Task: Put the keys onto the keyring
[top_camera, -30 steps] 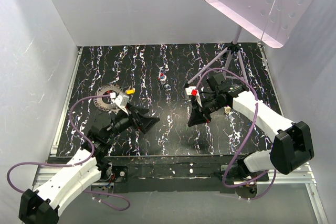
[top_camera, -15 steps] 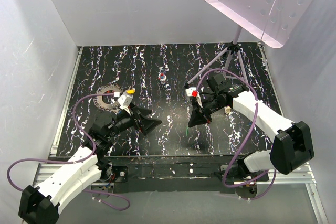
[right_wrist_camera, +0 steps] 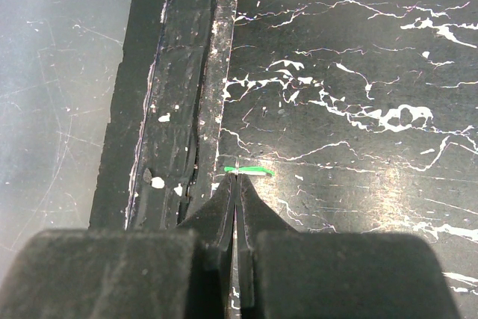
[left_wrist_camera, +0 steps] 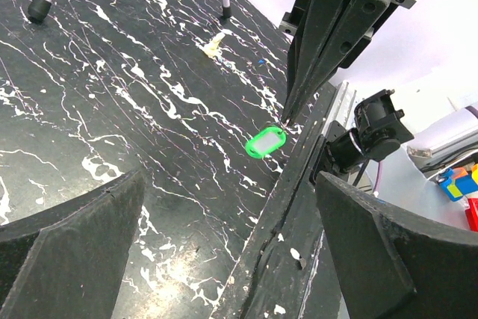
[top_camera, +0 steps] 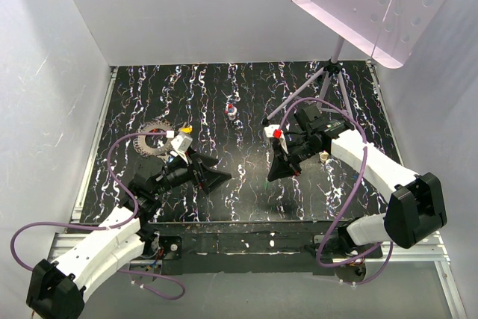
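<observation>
Right tool (left_wrist_camera: 286, 117) was fully closed, its tips meeting one corner of the green key (left_wrist_camera: 267, 142). The right wrist view showed that key as a thin edge-on sliver right at the tips. So it looked pinched and hanging, not lying flat, and the grip looked very shallow. It sat well above the worktop (top_camera: 246, 87), close to the near edge. Left tool (top_camera: 218, 169) was spread as wide as it goes, holding nothing, pointed toward the right tool. Keyring (top_camera: 146, 147) lay flat at the left of the worktop, just beyond the left wrist and well apart from the green key. Yellow key (top_camera: 186, 130) lay near the ring.

Risks, as judged:
- The corner pinch could let the key pivot or slip out on the carry across.
- A drop here could send it into the dark channel (right_wrist_camera: 179, 110) along the worktop edge, where it would be hard to retrieve.
- The ring was flat and unheld, so pushing a key at it would likely just shove it. The left tool would need to steady or lift it first.
- The tools faced each other closely, so a hand-over risked a knock.
- Purple cable (top_camera: 112, 156) looped close by the ring and could snag.
</observation>
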Robot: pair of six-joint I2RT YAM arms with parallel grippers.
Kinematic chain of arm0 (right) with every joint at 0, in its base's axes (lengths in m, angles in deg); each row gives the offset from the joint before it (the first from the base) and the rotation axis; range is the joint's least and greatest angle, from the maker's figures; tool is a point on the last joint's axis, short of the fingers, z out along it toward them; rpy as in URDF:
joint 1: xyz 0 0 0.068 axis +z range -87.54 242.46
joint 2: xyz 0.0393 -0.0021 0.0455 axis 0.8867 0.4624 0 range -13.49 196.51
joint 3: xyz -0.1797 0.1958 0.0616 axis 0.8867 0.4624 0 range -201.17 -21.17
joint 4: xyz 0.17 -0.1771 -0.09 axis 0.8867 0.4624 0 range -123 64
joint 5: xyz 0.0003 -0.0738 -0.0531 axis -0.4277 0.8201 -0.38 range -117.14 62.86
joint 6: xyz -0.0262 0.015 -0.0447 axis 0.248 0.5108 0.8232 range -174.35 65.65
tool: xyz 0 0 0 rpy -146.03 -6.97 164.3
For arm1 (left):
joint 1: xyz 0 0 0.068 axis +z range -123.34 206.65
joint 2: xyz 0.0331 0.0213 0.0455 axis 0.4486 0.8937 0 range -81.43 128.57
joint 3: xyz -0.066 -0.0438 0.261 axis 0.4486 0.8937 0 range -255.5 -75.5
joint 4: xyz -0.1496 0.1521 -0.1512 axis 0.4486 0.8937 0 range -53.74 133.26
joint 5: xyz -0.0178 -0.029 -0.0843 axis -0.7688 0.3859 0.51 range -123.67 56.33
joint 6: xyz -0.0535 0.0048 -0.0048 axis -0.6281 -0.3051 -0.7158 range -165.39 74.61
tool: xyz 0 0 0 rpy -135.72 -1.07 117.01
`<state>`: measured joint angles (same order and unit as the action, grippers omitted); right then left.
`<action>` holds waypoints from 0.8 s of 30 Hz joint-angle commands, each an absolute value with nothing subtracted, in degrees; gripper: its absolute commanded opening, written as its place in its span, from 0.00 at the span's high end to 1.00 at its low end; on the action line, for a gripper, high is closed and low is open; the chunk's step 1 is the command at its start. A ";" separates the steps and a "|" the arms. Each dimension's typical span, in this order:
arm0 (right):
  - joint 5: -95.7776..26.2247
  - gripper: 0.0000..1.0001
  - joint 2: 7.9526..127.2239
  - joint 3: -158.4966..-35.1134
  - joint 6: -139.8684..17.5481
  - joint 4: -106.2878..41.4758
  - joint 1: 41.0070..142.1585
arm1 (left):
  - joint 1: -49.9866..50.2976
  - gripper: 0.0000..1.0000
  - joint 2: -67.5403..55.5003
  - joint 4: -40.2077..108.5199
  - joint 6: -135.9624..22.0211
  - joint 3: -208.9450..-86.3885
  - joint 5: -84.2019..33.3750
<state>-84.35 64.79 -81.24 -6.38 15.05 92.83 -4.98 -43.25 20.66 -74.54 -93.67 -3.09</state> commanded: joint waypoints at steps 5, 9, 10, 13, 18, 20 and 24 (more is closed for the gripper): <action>-86.37 0.99 64.20 -81.73 -5.65 15.87 92.60 | -5.16 0.02 -43.19 19.47 -73.60 -95.71 -2.03; -86.46 0.99 64.20 -81.73 -5.57 15.87 92.60 | -5.16 0.02 -43.19 19.03 -73.43 -95.71 -1.68; -86.46 0.99 64.20 -81.73 -5.65 15.87 92.60 | -5.16 0.03 -43.19 18.95 -73.34 -95.71 -1.60; -86.55 0.99 64.29 -81.73 -5.57 15.87 92.52 | -5.07 0.03 -43.37 18.86 -73.17 -95.54 -1.42; -86.64 0.99 64.29 -81.73 -5.57 15.87 92.60 | -5.07 0.03 -43.28 18.16 -73.08 -95.27 -1.42; -86.72 0.99 64.38 -81.73 -5.57 15.87 92.52 | -5.07 0.03 -43.11 17.98 -73.08 -95.19 -1.42; -86.81 0.99 64.38 -81.73 -5.57 15.95 92.60 | -5.07 0.04 -42.49 17.54 -72.99 -95.10 -1.16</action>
<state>-84.59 64.81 -81.24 -6.27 15.07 92.83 -4.98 -42.95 19.09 -73.93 -93.67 -2.04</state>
